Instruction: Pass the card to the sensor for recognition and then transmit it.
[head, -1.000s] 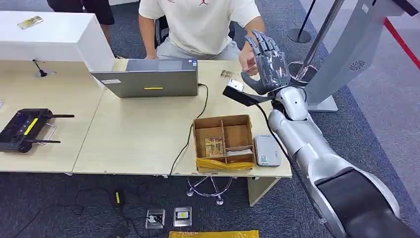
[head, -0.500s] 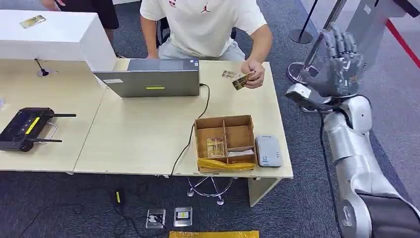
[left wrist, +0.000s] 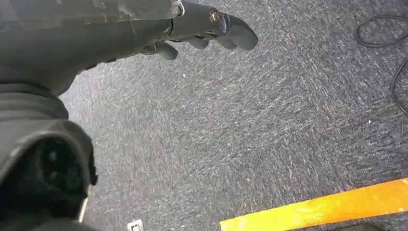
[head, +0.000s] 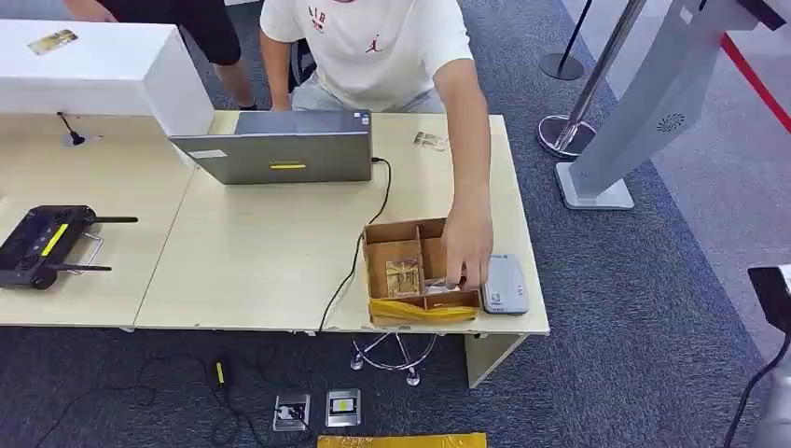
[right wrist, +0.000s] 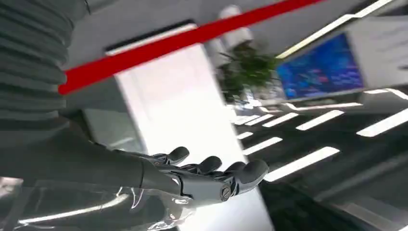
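A grey card sensor (head: 505, 283) lies near the table's front right corner, beside a cardboard box (head: 417, 232) with compartments. A person's hand (head: 466, 250) reaches into the box from across the table. Gold cards (head: 403, 275) lie in the box's left compartment, and another card (head: 431, 141) lies on the table's far side. My right hand (right wrist: 202, 178) is held away from the table, fingers stretched out and holding nothing. My left hand (left wrist: 192, 24) hangs over grey carpet with nothing in it.
A laptop (head: 278, 149) stands at the back of the table (head: 242, 252), its cable running to the front edge. A black controller (head: 47, 245) lies at the left. A white box (head: 93, 70) sits at the back left. A grey kiosk base (head: 597, 187) and stanchion (head: 560, 135) stand on the right.
My right arm has swung right and down, away from the table, leaving most of the head view. The person, who held a card near the far edge, now reaches into the box.
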`<state>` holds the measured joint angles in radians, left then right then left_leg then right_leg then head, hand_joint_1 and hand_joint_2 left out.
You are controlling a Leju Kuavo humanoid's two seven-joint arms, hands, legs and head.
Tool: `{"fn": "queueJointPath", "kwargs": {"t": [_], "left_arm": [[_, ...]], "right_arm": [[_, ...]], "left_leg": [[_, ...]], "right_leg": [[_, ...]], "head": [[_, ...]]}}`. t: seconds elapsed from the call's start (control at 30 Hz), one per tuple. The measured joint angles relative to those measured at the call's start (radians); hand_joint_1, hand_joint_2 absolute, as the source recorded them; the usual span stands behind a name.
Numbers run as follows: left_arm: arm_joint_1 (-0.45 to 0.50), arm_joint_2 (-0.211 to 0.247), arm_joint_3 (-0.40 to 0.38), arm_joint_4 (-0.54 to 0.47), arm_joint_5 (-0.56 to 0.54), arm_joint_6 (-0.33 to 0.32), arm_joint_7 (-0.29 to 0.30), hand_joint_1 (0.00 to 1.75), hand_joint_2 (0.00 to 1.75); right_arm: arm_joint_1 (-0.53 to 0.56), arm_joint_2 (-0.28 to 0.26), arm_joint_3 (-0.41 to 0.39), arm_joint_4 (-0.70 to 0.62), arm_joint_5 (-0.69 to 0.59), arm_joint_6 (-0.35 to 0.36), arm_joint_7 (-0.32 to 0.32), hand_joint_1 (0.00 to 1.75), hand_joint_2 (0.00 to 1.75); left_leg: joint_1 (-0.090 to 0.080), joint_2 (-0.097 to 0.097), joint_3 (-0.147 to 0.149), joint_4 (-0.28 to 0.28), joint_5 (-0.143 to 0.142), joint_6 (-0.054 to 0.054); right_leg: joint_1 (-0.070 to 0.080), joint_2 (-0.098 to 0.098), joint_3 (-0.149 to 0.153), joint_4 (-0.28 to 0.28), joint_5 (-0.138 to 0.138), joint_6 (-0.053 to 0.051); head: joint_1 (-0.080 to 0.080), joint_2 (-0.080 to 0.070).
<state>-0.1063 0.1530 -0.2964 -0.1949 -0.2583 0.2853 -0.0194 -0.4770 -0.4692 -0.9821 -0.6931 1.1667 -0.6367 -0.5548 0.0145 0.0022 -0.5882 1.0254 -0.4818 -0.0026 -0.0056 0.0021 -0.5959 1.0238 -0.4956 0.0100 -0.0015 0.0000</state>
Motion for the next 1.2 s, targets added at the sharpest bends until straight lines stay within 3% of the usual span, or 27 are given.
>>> {"fn": "queueJointPath", "kwargs": {"t": [0.1, 0.2, 0.27, 0.33, 0.47, 0.53, 1.2], "left_arm": [[-0.001, 0.000, 0.003, 0.000, 0.005, -0.006, 0.009, 0.00, 0.00], [-0.002, 0.000, 0.005, 0.000, 0.006, -0.018, 0.012, 0.00, 0.00], [-0.002, 0.000, 0.005, 0.000, 0.004, -0.024, 0.013, 0.00, 0.00], [-0.004, 0.000, 0.005, 0.000, 0.001, -0.027, 0.014, 0.00, 0.00], [-0.005, 0.000, 0.005, 0.000, -0.007, -0.034, 0.015, 0.00, 0.00], [-0.005, -0.001, 0.005, 0.000, -0.011, -0.034, 0.015, 0.00, 0.00], [-0.007, -0.001, 0.003, 0.001, -0.045, -0.034, 0.015, 0.00, 0.00]], "right_arm": [[0.053, 0.001, -0.127, 0.074, 0.074, 0.004, 0.213, 0.00, 1.75], [0.131, 0.013, -0.230, 0.184, 0.124, 0.067, 0.495, 0.00, 1.75], [0.178, 0.029, -0.270, 0.244, 0.154, 0.202, 0.653, 0.00, 1.75], [0.218, 0.048, -0.302, 0.294, 0.179, 0.325, 0.735, 0.00, 1.75], [0.255, 0.073, -0.331, 0.361, 0.234, 0.540, 0.818, 0.00, 1.75], [0.265, 0.085, -0.333, 0.387, 0.257, 0.599, 0.836, 0.00, 1.75], [0.278, 0.170, -0.340, 0.482, 0.330, 0.662, 0.820, 0.00, 1.75]], "left_leg": [[0.001, 0.000, 0.001, 0.000, 0.000, -0.001], [0.002, -0.001, 0.001, -0.001, -0.001, -0.001], [0.002, 0.000, 0.001, -0.001, -0.002, -0.002], [0.002, 0.000, 0.001, -0.001, -0.002, -0.002], [0.002, 0.000, 0.002, -0.002, -0.002, -0.002], [0.001, 0.000, 0.002, -0.002, -0.002, -0.002], [0.001, 0.000, 0.004, -0.002, -0.002, -0.002]], "right_leg": [[0.001, 0.000, 0.001, 0.000, -0.001, 0.000], [0.002, -0.001, 0.003, 0.000, -0.003, 0.000], [0.002, 0.000, 0.003, 0.000, -0.003, 0.000], [0.001, 0.000, 0.003, 0.000, -0.003, 0.000], [0.001, 0.000, 0.003, 0.000, -0.003, 0.000], [0.001, 0.000, 0.004, 0.000, -0.003, 0.000], [0.000, 0.000, 0.006, 0.000, -0.003, 0.000]], "head": [[0.000, 0.000], [0.000, 0.000], [0.000, 0.000], [0.000, 0.000], [0.001, 0.000], [0.000, 0.000], [0.000, 0.000]]}}
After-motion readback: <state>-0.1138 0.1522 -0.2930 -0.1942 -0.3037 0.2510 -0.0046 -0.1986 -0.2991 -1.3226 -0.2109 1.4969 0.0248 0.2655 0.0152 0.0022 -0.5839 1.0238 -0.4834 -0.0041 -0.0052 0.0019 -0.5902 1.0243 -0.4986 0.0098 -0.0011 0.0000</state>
